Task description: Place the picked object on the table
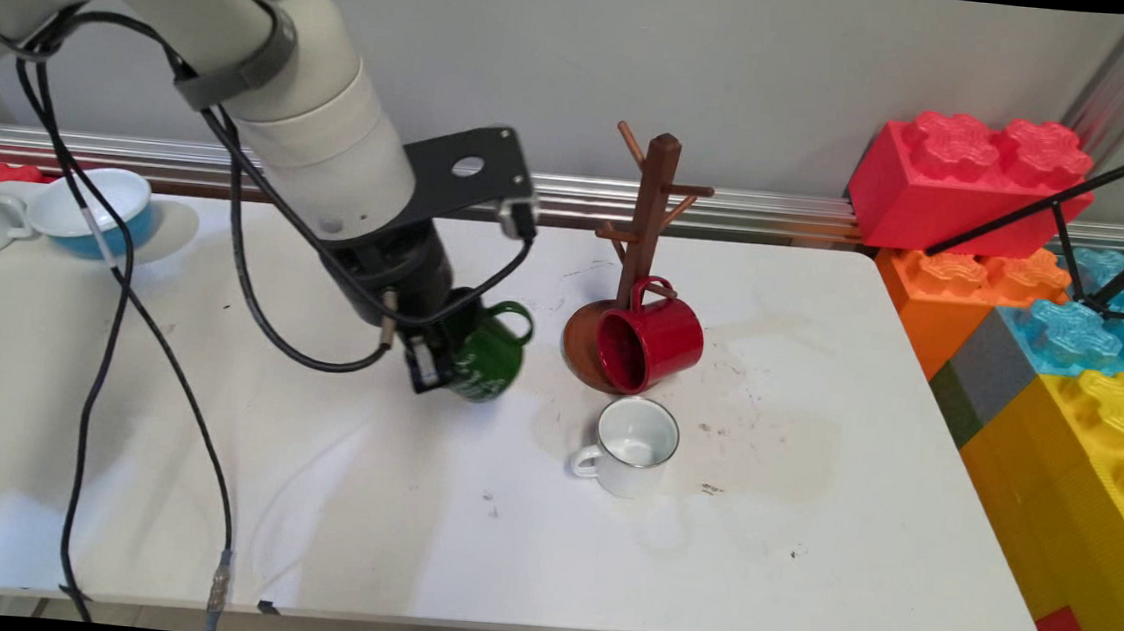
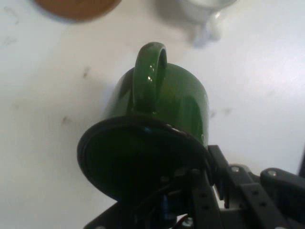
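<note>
— Where's the green mug [image 1: 491,355]?

— Hanging from the gripper, mouth toward the hand [image 1: 428,365], handle to the side, left of the wooden mug tree [image 1: 644,227] above the white surface [image 1: 805,535].

— Has the hand got it?

— Yes, it is clamped on the mug's rim, one finger inside the mouth.

— What's nearby?

— A red mug [image 1: 650,343] hangs from a low peg of the tree; a white mug [image 1: 634,447] stands upright just in front of it.

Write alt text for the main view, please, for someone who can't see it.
A white robot arm's gripper holds a green mug by its rim above a white table. Right of it, a red mug hangs on a wooden mug tree, a white mug nearby.
</note>
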Tool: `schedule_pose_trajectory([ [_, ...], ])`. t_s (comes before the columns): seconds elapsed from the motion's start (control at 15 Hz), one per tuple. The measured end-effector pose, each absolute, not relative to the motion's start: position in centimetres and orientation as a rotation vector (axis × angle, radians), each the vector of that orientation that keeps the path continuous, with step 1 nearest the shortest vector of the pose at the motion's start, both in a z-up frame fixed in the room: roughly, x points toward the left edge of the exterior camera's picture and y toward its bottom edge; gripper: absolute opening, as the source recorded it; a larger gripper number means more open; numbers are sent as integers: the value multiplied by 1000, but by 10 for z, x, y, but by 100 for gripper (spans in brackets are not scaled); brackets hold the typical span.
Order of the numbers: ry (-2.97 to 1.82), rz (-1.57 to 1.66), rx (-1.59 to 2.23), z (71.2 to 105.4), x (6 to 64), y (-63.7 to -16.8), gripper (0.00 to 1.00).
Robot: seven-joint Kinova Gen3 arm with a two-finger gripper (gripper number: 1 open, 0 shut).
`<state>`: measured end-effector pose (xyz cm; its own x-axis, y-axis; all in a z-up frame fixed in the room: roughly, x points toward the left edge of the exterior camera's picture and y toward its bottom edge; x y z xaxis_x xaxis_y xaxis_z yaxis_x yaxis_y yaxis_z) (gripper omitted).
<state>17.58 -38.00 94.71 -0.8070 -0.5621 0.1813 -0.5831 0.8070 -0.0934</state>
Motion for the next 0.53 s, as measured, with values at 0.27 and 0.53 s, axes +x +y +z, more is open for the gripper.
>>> schedule_pose_trajectory([
  [0.27,-2953,265,885,929,189,-390,0],
  [0.53,-3033,306,865,905,191,-407,0],
])
